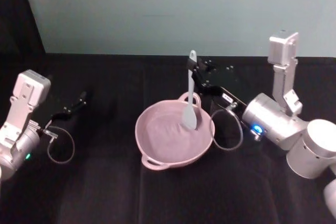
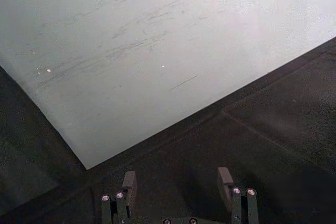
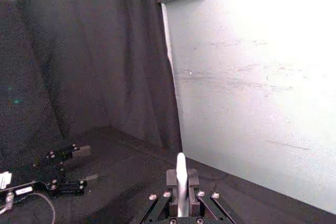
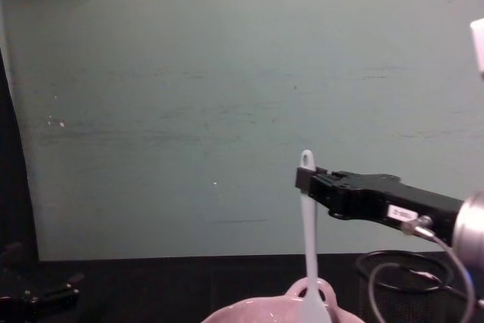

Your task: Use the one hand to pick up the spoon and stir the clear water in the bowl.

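Right claw [image 1: 195, 75] pinches the spoon [image 1: 190, 95] high on its handle, just under the hole, with the blade dipped in the bowl [image 1: 138, 129].
We see the spoon standing upright, its blade toward the bowl's one o'clock, near the far rim. To stir well, we judge it best to sweep slow circles in toward the centre. The blade should stay low and off the rim, so the light bowl neither slides nor slops. Left claw [image 2: 177, 181] waits spread open, well off at nine o'clock.

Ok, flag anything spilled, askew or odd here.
Nothing stands out. The right end effector holds the spoon upright, its tip in the bowl; no spill shows around it. The left end effector sits open at left.
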You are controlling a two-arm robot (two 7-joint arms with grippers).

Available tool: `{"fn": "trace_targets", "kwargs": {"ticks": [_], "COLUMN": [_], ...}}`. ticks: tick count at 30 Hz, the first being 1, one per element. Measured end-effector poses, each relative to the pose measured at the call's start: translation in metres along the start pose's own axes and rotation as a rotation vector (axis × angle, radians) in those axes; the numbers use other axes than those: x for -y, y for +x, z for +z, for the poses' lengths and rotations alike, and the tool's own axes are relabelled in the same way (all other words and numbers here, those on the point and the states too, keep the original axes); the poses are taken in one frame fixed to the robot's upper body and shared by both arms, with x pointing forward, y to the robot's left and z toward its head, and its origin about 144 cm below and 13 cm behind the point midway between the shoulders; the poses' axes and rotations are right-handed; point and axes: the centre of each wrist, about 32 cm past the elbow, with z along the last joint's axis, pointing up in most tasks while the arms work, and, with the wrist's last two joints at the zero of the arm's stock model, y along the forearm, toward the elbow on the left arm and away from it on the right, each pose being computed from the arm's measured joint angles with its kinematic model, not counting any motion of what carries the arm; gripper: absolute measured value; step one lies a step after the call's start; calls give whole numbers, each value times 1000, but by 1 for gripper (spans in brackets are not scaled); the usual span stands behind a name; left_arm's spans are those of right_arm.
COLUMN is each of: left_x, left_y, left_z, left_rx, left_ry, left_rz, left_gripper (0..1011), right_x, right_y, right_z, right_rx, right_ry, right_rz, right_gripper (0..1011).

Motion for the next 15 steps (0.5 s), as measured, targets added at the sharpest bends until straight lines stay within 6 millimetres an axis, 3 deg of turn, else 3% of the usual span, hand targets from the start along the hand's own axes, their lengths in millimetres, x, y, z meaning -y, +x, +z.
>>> {"fn": "trace_targets", "kwargs": {"ticks": [9,15], "left_x": [0,0], "left_y": [0,0], "left_z": [0,0], "left_rx": [0,0], "left_ry": [0,0], "left_rz": [0,0], "left_gripper": [1011,1011], "right_x": [16,14], "right_y": [-14,-30], "right_z": [4,0], "right_rx": [12,12], "right_ry": [9,-8], "right_rz": [46,109], "right_gripper": [121,121]}}
